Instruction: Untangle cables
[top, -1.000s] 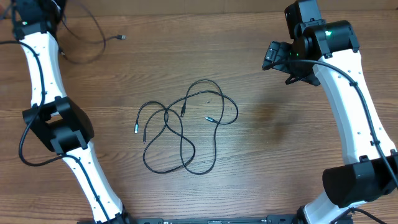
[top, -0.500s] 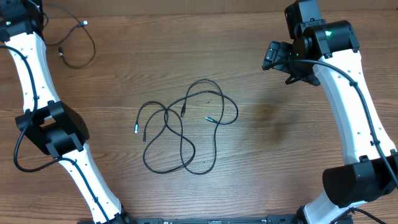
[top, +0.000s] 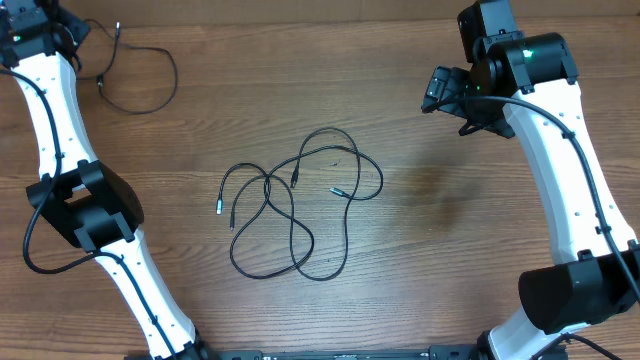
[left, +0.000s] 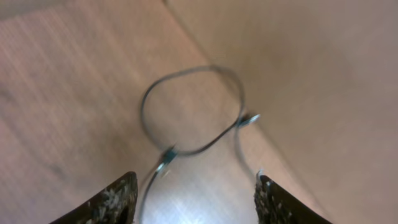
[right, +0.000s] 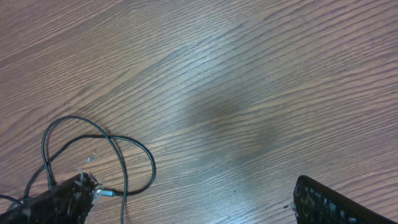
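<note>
Blurred: thin black looped cable (left: 189, 109) beyond spread left claw (left: 194, 186). Right claw (right: 193, 190) likewise spread, mostly cropped at frame edge.

No readable text, label or number anywhere.

1. Robot lab or data-collection bench, not a home or a shop.
2. Two white arms with black joints, left arm (top: 60, 130) and right arm (top: 565, 170), are based at the near edge of the worktop (top: 450, 250), one towards each near corner.
3. The worktop is plain wood-grain, like a desk.
4. A green status light (top: 527, 48) glows on the right arm near the far-right corner.
5. Thin black cables (top: 295, 215) lie loose mid-worktop, with one more cable (top: 135, 85) by the far-left corner, laid out like test props.
6. In the left wrist view a plain beige surface (left: 323, 74) sits past the worktop edge. It is blurred, and whether it is a wall cannot be told.
</note>
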